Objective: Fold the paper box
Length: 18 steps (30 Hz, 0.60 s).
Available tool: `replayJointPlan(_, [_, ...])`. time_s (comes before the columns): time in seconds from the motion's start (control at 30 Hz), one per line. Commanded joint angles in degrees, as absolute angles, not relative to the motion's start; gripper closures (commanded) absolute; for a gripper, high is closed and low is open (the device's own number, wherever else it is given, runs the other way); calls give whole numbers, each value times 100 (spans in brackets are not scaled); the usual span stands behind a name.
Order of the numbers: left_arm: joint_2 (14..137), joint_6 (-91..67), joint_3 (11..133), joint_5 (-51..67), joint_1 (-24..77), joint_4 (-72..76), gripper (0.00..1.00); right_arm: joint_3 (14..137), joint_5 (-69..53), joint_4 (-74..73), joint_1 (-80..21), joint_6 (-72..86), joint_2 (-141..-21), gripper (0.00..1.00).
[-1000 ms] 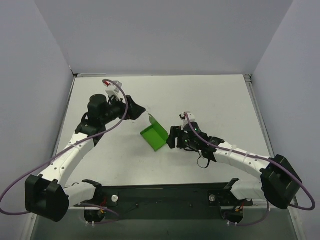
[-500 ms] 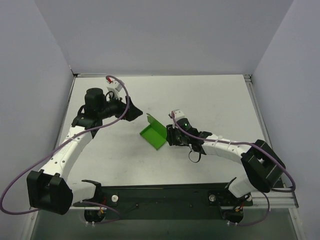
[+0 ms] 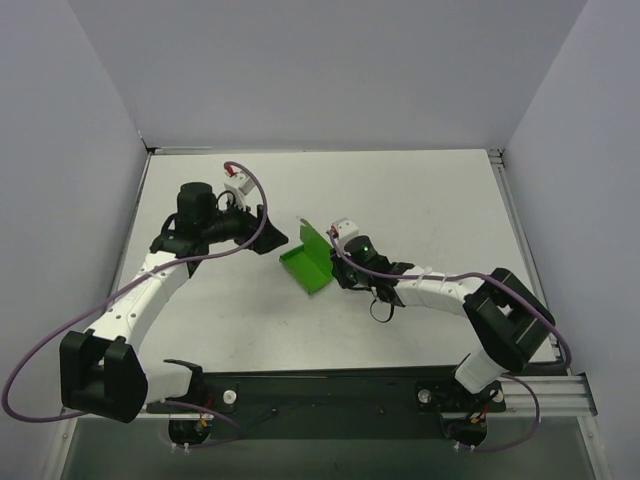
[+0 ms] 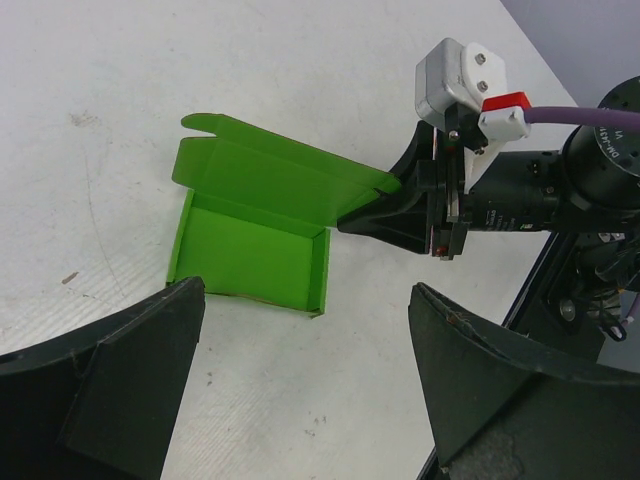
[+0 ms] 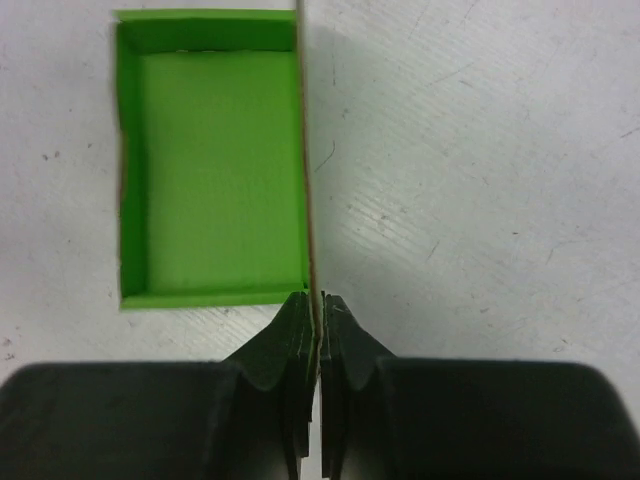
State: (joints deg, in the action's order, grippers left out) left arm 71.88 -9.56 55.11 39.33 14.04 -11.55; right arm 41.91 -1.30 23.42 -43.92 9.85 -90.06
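Looking down from the top camera, I see my right gripper point(image 3: 337, 262) pinching the raised flap of the paper box point(image 3: 306, 264), mid-frame on the tabletop point(image 3: 430, 200); my left gripper point(image 3: 274, 238) hangs spread just upper left. Left wrist view: flap stands over the tray, centre-left. Right wrist view: jaws pressed on the flap's edge, tray's long axis running up the frame.

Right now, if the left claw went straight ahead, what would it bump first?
Probably the paper box: it lies right ahead of the open left claw, though depth is unclear.
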Motion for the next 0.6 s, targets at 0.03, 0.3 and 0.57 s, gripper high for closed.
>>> replayJointPlan(0.03, [7111,-405,5546,4087,1388,-1345,7,4447,-368,2471,-4351,634,-8956,100])
replayJointPlan(0.3, [6803,193,5432,4342,1485,-1810,7,4350,-2370,1189,-3904,360,-7657,100])
replayJointPlan(0.57, [6557,203,5309,4621,1450,-1698,6,4982,-4455,-807,-3340,-121,-6733,100])
